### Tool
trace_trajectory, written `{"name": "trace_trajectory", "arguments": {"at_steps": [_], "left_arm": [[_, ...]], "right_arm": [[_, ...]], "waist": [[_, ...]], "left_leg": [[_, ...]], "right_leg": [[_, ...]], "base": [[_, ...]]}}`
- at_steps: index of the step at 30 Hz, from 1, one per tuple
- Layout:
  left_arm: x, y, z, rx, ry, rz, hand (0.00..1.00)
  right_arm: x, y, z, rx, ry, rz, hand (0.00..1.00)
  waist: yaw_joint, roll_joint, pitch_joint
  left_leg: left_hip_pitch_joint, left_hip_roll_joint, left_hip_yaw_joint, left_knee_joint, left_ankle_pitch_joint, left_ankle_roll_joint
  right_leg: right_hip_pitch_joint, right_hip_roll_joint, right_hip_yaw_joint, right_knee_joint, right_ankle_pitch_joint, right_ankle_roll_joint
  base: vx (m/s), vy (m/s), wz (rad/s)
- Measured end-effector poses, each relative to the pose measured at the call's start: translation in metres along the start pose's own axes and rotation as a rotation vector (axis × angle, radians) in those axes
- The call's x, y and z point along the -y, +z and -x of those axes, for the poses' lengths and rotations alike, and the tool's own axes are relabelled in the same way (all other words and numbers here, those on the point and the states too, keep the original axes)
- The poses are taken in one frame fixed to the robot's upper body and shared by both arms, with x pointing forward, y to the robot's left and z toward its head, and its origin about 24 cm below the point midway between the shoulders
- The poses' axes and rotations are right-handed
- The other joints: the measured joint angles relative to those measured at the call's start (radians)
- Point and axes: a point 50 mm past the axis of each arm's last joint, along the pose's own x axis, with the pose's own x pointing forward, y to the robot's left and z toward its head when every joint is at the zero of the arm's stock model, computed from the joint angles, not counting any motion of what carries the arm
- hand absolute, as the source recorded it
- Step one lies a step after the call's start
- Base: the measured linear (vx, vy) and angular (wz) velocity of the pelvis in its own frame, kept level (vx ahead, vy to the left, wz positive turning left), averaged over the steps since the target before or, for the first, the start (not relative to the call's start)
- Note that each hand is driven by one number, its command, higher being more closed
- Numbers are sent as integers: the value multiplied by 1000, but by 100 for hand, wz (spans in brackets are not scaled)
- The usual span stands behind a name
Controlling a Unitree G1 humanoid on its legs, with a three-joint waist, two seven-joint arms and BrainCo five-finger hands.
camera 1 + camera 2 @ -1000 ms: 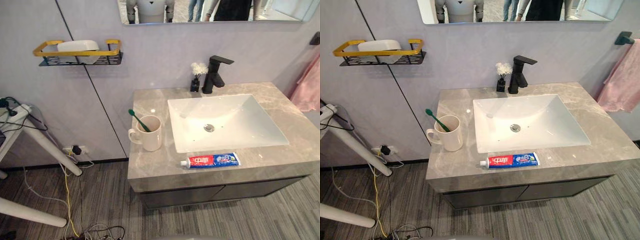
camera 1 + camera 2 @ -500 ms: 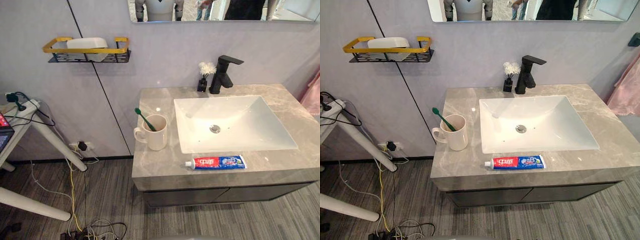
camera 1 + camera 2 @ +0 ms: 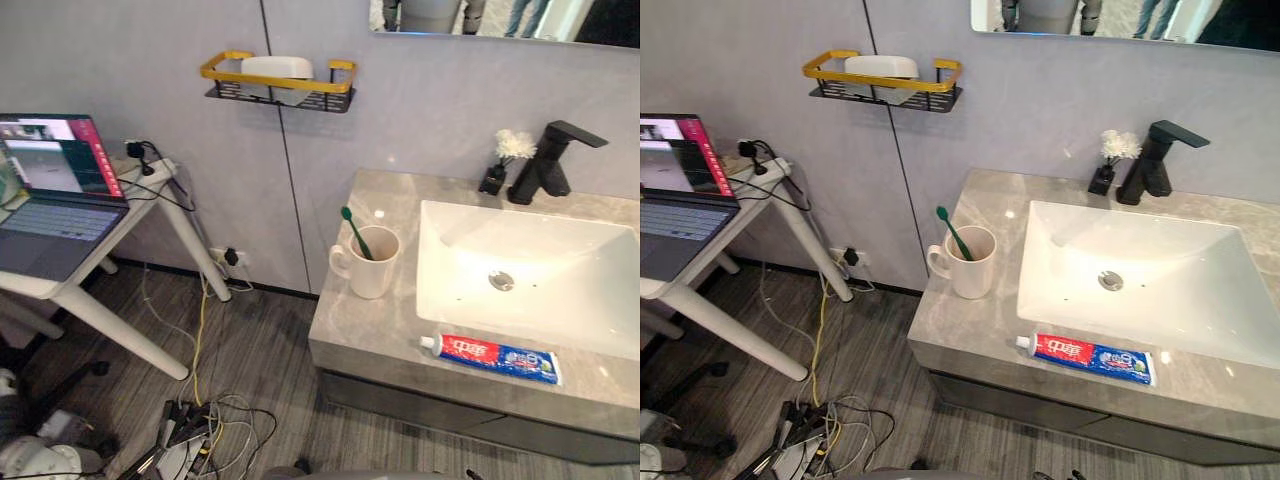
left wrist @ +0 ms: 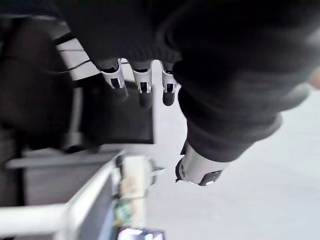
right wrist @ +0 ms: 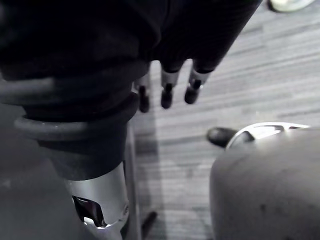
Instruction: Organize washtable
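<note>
A cream mug (image 3: 372, 270) stands on the grey stone countertop (image 3: 352, 322), left of the white sink (image 3: 560, 245). A green toothbrush (image 3: 356, 231) leans in the mug. A red and blue toothpaste tube (image 3: 493, 357) lies flat along the counter's front edge, before the sink. My left hand (image 4: 144, 90) is rising, about level, with open fingers and holds nothing; past it is a white table edge. My right hand (image 5: 167, 90) hangs relaxed and empty, over the striped floor.
A black faucet (image 3: 550, 160) and a small vase of white flowers (image 3: 500, 165) stand behind the sink. A gold-rimmed wall shelf (image 3: 275, 88) holds a white dish (image 3: 277, 67). At the left, a white table carries an open laptop (image 3: 55, 190). Cables (image 3: 200, 430) lie on the floor.
The whole picture has shifted: the camera has turned left, bringing the laptop table into view. The mug, toothbrush and toothpaste have not moved on the counter.
</note>
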Motion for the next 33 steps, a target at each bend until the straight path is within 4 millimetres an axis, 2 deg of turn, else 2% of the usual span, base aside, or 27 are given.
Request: {"name": "trace_trajectory", "arguments": {"at_steps": [2,4,5,9,12,14,16,17,18,20,26,28,31,33], "left_arm": [[1,20,4,88,17,0,0],[7,42,12,170,1,43,0],[10,47,14,188,-11,53,0],[29,81,32,304,-165,157,0],[44,106,50,389,-329,247,0],[57,115,62,391,-440,330,0],[74,127,80,396,-619,456,0],[90,140,100,408,-849,574,0],[93,142,103,414,-886,588,0],[107,155,125,431,-1112,707,0],[135,167,162,423,-1367,848,0],[143,172,180,435,-1492,879,0],[147,180,199,471,-1626,922,0],[149,184,208,494,-1684,941,0]], "right_arm": [[-3,5,0,21,6,-3,0],[-16,10,0,49,40,-12,0],[-20,10,0,51,48,-15,0],[-29,13,1,71,75,11,0],[-29,13,1,72,77,14,0],[-29,13,2,69,77,16,0],[-29,11,2,65,81,23,0],[-29,13,1,69,86,31,0],[-29,13,1,69,86,31,0],[-30,14,0,66,89,37,0],[-28,17,-3,48,112,72,0],[-28,19,-3,50,117,86,0],[-27,21,-4,52,116,98,0],[-24,25,-5,58,110,102,0]], "waist": [[4,8,-5],[4,10,-7],[4,10,-8],[2,4,-9],[0,4,-10],[1,4,-11],[-1,2,-11],[-4,4,-11],[-4,4,-11],[-19,7,-12],[-35,22,-19],[-58,33,-22],[-60,39,-22],[-83,40,-21]], "left_leg": [[2,-1,-2,4,-2,2],[1,-1,-17,19,-5,6],[1,-1,-19,20,-5,6],[-17,-11,-32,32,-6,7],[-22,-16,-33,33,-5,8],[-22,-17,-35,35,-4,8],[-25,-19,-43,42,-1,9],[-31,-20,-47,55,-1,10],[-31,-20,-47,55,-1,10],[-31,-20,-46,57,-1,10],[-32,-15,-21,57,-1,10],[-28,-12,-11,57,-1,9],[-28,0,19,57,-1,9],[-26,4,28,57,-1,9]], "right_leg": [[4,-3,-7,5,0,0],[19,-4,-23,6,-2,-2],[20,-5,-25,7,-3,-3],[18,-15,-49,14,-14,5],[17,-16,-49,17,-16,2],[17,-15,-50,18,-15,4],[17,-15,-51,21,-14,6],[16,-14,-51,22,-14,6],[16,-14,-51,22,-14,6],[15,-13,-48,22,-14,6],[-2,-12,-15,22,-11,9],[-6,-12,-2,22,-11,9],[-29,-7,35,27,-8,7],[-35,-5,50,27,-6,5]], "base": [[-13,31,15],[-31,6,17],[-47,0,16],[-59,10,14],[-33,15,2],[5,6,3],[26,13,8],[35,16,3],[38,18,0],[0,0,0],[6,15,-12],[8,19,-17],[-2,17,-37],[-10,3,-18]]}}
